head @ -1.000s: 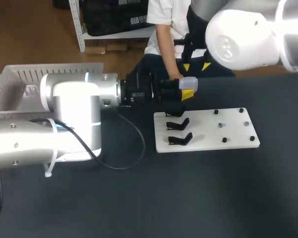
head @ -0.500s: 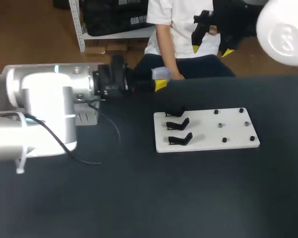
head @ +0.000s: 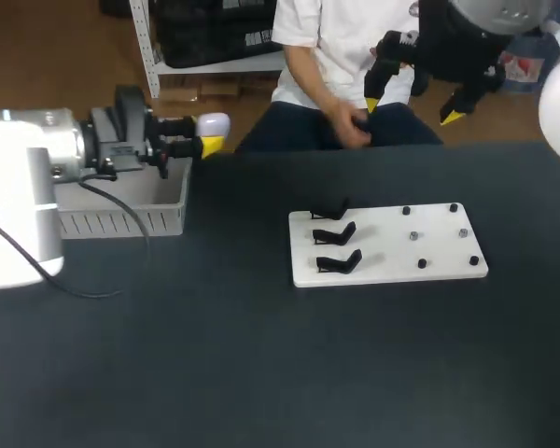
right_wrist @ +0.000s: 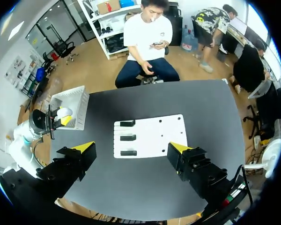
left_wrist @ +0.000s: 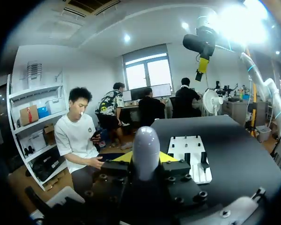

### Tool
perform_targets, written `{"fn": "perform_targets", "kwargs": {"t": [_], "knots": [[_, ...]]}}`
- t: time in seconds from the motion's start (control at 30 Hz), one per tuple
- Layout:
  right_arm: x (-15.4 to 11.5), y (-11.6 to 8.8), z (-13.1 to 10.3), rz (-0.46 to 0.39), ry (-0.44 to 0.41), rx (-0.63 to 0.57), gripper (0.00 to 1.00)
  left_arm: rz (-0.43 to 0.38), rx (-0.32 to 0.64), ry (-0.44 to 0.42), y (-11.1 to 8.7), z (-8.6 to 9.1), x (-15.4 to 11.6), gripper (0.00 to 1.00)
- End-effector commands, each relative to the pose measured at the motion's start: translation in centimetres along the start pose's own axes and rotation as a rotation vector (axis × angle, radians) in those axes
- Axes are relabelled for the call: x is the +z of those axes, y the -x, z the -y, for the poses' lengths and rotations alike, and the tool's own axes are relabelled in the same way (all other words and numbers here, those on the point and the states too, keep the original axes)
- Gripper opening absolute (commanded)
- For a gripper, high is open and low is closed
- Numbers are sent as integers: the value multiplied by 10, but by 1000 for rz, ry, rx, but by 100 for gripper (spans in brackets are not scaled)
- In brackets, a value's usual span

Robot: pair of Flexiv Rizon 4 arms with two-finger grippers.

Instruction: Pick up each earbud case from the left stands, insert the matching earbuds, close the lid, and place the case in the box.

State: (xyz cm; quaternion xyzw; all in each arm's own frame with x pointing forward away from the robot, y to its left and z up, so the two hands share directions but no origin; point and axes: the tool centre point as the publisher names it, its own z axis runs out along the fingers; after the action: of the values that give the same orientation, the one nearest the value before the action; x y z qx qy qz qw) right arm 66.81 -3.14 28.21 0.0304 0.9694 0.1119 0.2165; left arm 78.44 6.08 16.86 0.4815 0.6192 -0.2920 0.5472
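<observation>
Across the black counter (head: 261, 373), our left hand (head: 208, 140), clamped on the pale earbud case (head: 213, 122), has swung left from the white stand board (head: 392, 271) to beside the far-right corner of the grey box (head: 121, 222); our right hand (head: 413, 107), fingers apart, has lifted away. Placing the case looks next.

Right gripper (right_wrist: 131, 147): yellow-tipped fingers (right_wrist: 77, 161) spread wide, high above the table (right_wrist: 210, 108).
White board (right_wrist: 154, 133): flat on the table, under the gripper, framed between its fingers.
Stands (right_wrist: 126, 138): three, black, in a row along one board edge.
Box (right_wrist: 71, 104): white, at the table's corner, well apart from the board.
Left gripper (right_wrist: 64, 118): just beside the box, seemingly clamping a pale earbud case (right_wrist: 62, 112); too small to confirm.
</observation>
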Motion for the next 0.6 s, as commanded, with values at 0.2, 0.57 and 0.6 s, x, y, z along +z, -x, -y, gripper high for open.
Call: {"fn": "perform_targets", "kwargs": {"t": [0.2,0.57,0.6], "knots": [[-6,-10,-1,127,-4,42,100,5,19,78,-34,-31,-54,0],[-11,-3,-15,140,-8,24,100,-53,-8,103,-101,-65,-63,0],[-11,-3,-17,139,-9,22,100,-62,-12,103,-106,-67,-64,0]]}}
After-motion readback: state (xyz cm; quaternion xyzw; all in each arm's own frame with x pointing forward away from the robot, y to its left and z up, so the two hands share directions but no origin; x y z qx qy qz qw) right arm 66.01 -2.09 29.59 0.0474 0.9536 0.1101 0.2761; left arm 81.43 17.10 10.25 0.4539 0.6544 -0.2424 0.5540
